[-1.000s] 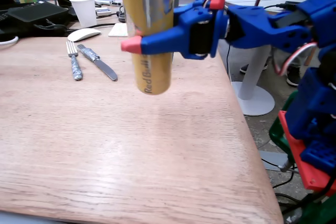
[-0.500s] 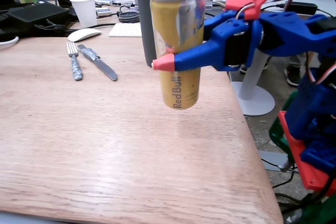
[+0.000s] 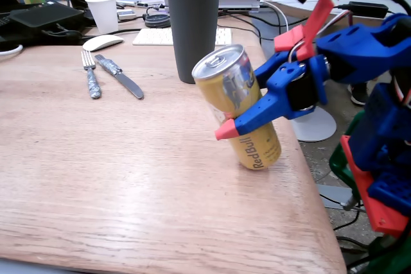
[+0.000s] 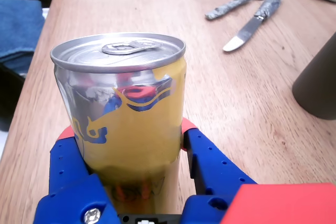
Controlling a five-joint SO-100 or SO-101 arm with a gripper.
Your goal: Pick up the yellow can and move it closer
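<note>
The yellow can (image 3: 239,101) is tilted toward the left in the fixed view, near the table's right edge, its base low over or touching the wood. My blue gripper (image 3: 232,126) with red fingertips is shut on the can around its middle. The wrist view shows the can (image 4: 128,114) filling the space between the two blue fingers (image 4: 210,161), silver top and pull tab facing the camera.
A tall dark grey tumbler (image 3: 192,30) stands just behind the can. A fork (image 3: 90,75) and knife (image 3: 119,76) lie at the left. White paper cups (image 3: 103,12), a mouse (image 3: 103,42) and a keyboard (image 3: 160,35) sit at the back. The table edge (image 3: 314,184) runs close at the right.
</note>
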